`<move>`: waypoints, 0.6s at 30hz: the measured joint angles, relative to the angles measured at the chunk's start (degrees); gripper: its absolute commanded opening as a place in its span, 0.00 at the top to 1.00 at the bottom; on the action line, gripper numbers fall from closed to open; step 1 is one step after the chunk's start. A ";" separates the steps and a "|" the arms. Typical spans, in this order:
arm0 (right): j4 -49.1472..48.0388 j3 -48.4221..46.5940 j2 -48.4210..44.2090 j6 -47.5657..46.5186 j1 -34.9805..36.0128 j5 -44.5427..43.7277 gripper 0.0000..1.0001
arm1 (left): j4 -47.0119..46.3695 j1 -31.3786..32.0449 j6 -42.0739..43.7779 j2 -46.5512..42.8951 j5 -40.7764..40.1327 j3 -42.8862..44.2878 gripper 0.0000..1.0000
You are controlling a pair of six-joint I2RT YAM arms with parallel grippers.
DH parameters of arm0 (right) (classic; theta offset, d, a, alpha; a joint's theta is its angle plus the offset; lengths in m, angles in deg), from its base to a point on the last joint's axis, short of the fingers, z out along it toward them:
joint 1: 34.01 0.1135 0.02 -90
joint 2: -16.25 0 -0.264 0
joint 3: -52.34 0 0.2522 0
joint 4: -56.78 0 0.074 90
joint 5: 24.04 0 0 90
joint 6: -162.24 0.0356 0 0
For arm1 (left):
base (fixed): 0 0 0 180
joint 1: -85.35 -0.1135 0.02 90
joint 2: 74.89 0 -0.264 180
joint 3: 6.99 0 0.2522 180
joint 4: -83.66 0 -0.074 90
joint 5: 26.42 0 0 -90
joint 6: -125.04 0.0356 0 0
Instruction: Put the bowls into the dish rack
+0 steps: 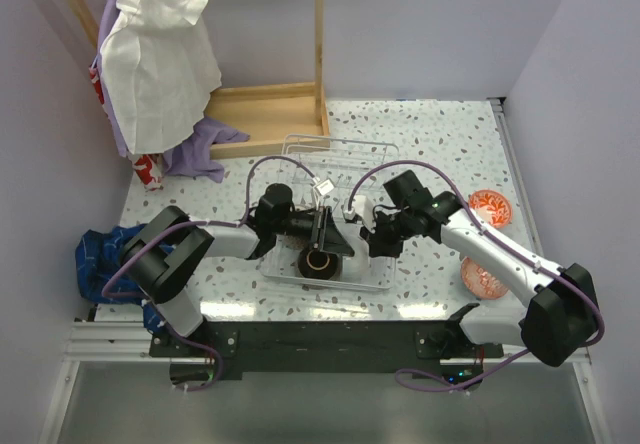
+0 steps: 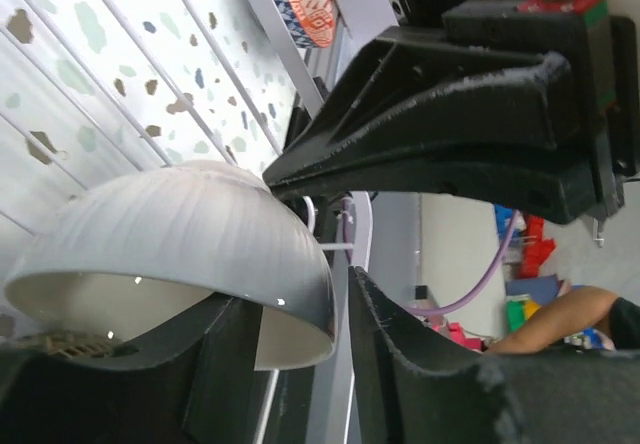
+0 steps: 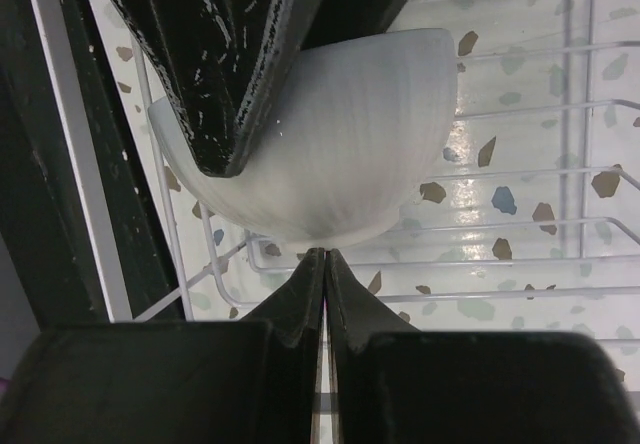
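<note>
— Dish rack [image 1: 345, 149] first: we see the wire rack in the middle of the speckled table [image 1: 440, 134], just in front of the wooden frame [image 1: 270, 104]. What sits in it?

— We find a dark bowl [image 1: 318, 262] at the rack's near end in the overhead view. The left wrist view shows a pale grey ribbed bowl [image 2: 180, 239] tipped on its side over the rack's wires, and the right wrist view shows the same pale bowl [image 3: 340, 154] above the tines. We cannot tell whether the dark one and the pale one are a single bowl seen from two sides.

— And outside the rack?

— Two red patterned bowls lie on the table at the right, one farther back [image 1: 489, 205] and one nearer [image 1: 482, 277], both well apart from the rack.

— How do our arms stand?

— Both reach inward over the rack's near half. The left gripper [image 1: 322, 234] comes in from the left, and its fingers [image 2: 420, 374] straddle the pale bowl's rim, one inside and one outside, not yet gripping the bowl. The right gripper [image 3: 323, 264] comes in from the right, its two fingertips pressed together with nothing between them, their tips just under the bowl's rounded outside.

— Anything else?

— White cloth [image 1: 160, 54] hangs over the frame at the back left, and blue cloth [image 1: 100, 259] lies at the table's left edge.
</note>
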 measured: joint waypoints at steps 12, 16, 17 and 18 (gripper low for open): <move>-5.66 0.00 2.32 0.79 2.69 -0.02 0.96 | 38.01 -4.72 22.29 -2.75 1.55 12.68 0.49; -7.72 0.00 4.22 1.90 4.28 0.02 0.96 | 44.13 -8.09 27.43 -5.16 0.79 13.46 0.46; -8.07 0.00 5.07 2.29 4.87 0.00 0.96 | 45.11 -8.63 28.52 -5.51 0.24 13.70 0.46; -8.35 0.00 5.86 2.67 5.53 0.02 0.96 | 46.56 -9.29 29.75 -5.99 -0.42 14.05 0.46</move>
